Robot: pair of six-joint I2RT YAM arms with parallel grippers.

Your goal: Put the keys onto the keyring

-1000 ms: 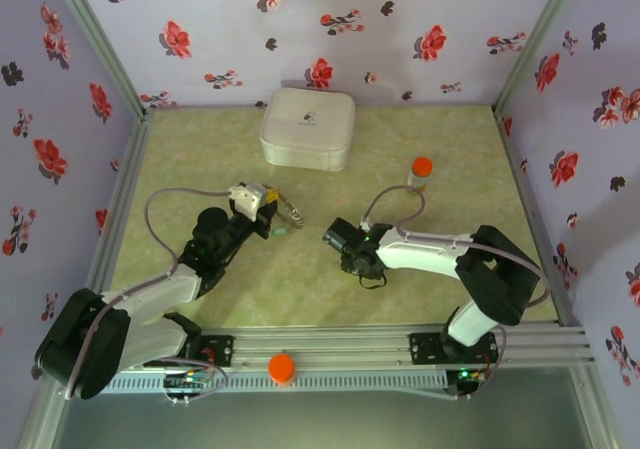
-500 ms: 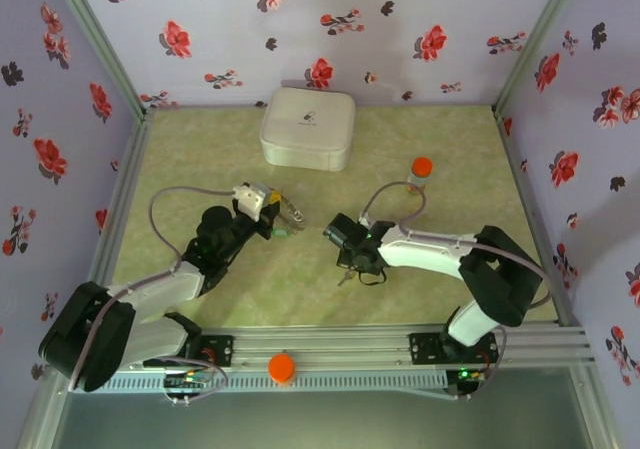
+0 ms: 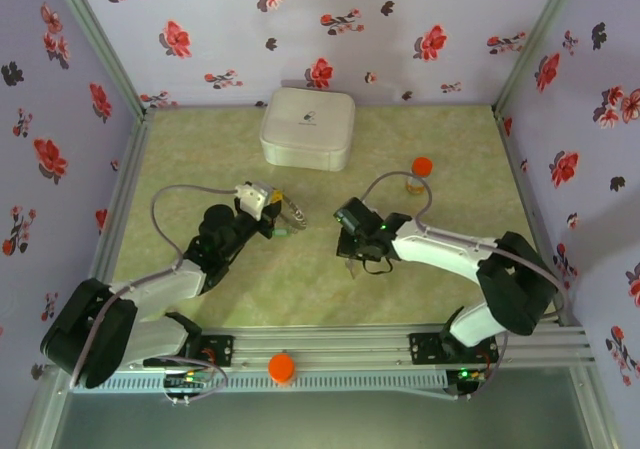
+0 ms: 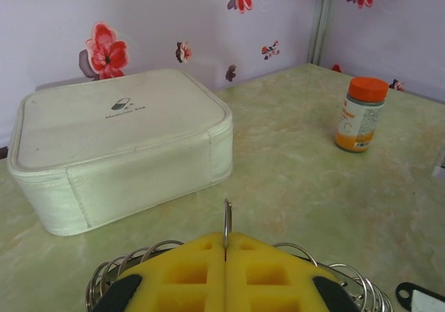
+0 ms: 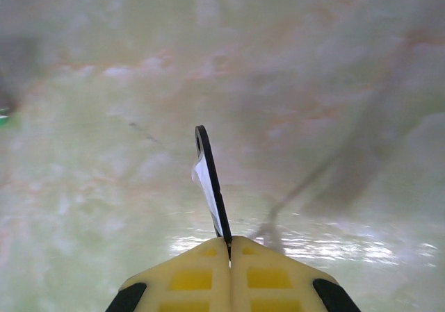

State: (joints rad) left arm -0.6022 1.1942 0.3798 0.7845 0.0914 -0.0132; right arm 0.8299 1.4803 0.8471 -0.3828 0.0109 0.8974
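Observation:
My left gripper (image 3: pixel 270 207) is shut on the keyring (image 3: pixel 292 212), a silver ring of wire loops held just off the table. In the left wrist view its metal edge (image 4: pixel 226 218) stands upright out of the closed yellow pads (image 4: pixel 188 270). My right gripper (image 3: pixel 350 256) is shut on the slim black key (image 5: pixel 211 180), which sticks forward edge-on with a white label on one side. That key (image 3: pixel 348 266) hangs over the middle of the table. The green tab (image 3: pixel 283 231) hangs from the keyring.
A white rounded-square case (image 3: pixel 306 127) sits at the back centre, seen also as the white case (image 4: pixel 118 142). An orange-capped bottle (image 3: pixel 420 172) stands at the right. A black tag with a white face (image 4: pixel 417 299) shows low right in the left wrist view.
The right gripper closed on the black key and raised it a little off the table, shifting slightly toward the back. The left gripper kept its hold on the keyring and barely moved.

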